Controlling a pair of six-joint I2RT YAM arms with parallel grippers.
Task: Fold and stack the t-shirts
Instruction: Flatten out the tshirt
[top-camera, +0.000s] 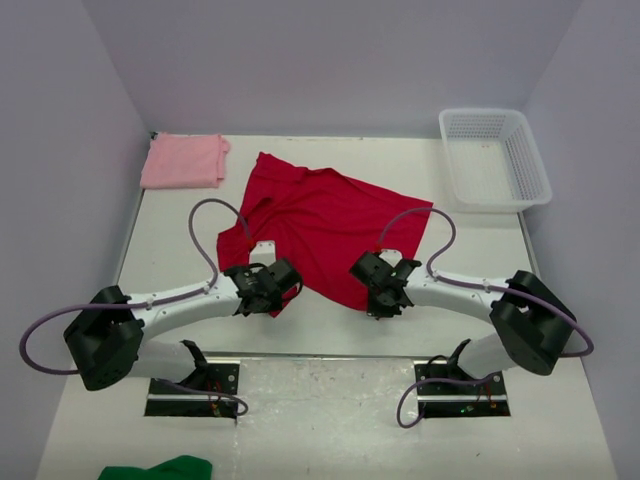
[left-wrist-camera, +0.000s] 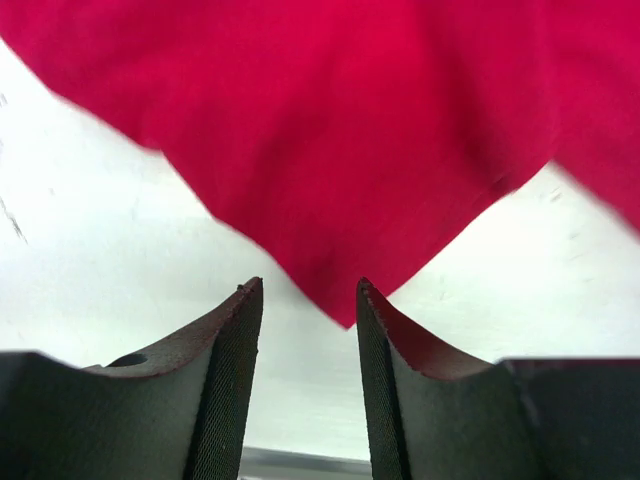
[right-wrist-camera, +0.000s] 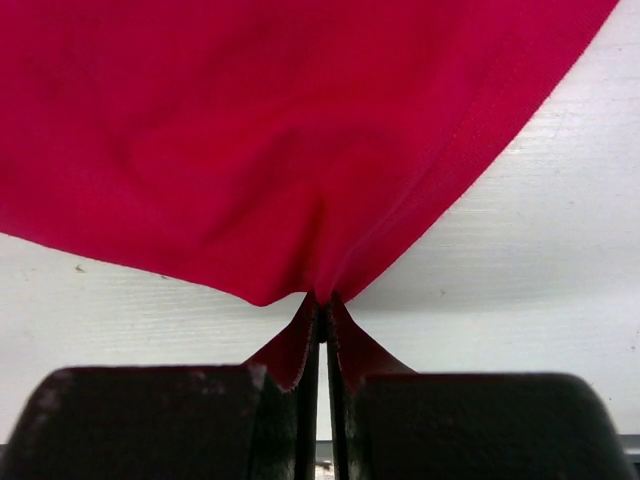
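Observation:
The crimson red t-shirt lies rumpled and spread on the middle of the table. The pale pink t-shirt lies folded as a small rectangle at the far left. My left gripper is at the shirt's near left corner. In the left wrist view it is open, and a corner of the red cloth points down between the fingertips, unpinched. My right gripper is at the shirt's near right edge. In the right wrist view it is shut on a pinch of the red cloth.
A white mesh basket stands at the far right. A green cloth lies at the near left edge, in front of the arm bases. Purple walls close the table on the left, back and right.

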